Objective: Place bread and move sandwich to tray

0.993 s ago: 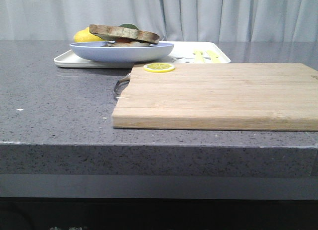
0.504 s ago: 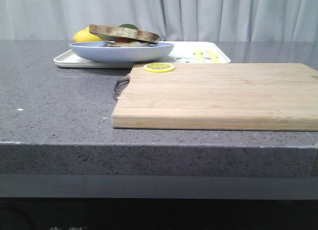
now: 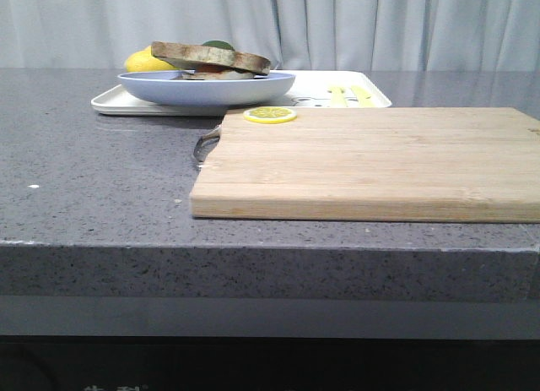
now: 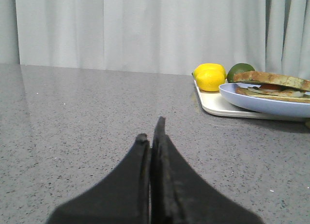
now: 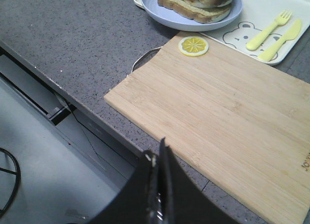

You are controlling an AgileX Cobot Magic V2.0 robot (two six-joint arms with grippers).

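Your front view shows no arm at all, only the grey worktop (image 3: 93,171) w/ the wooden cutting board (image 3: 371,159) nearest the camera and the tray (image 3: 329,94) behind it. You see each claw only in its own wrist view: the left claw (image 4: 151,137) is clenched, fingers pressed together w/ nothing between them, low over bare worktop and well apart from the tray; the right claw (image 5: 159,161) is also clenched and empty, sitting off the worktop's front edge, near the board's corner. You get the tray's bear print (image 5: 240,33), yellow fork (image 5: 269,29) and yellow knife (image 5: 283,39) from the right wrist view; the front view shows those marks only edge-on. The lemon (image 4: 209,77) and lime (image 4: 240,69) at the tray's far end show clearly in the left wrist view, half hidden behind the plate in front. A lemon slice (image 3: 270,115) lies on the board's corner nearest the plate, and a metal loop handle (image 3: 205,143) sticks out of the board's left end. The sandwich (image 5: 199,2) sits on the pale blue plate (image 3: 207,89), which rests on the tray's left part: greenish-tan slices w/ brown crust stacked, w/ a strip of white and orange egg showing between them.
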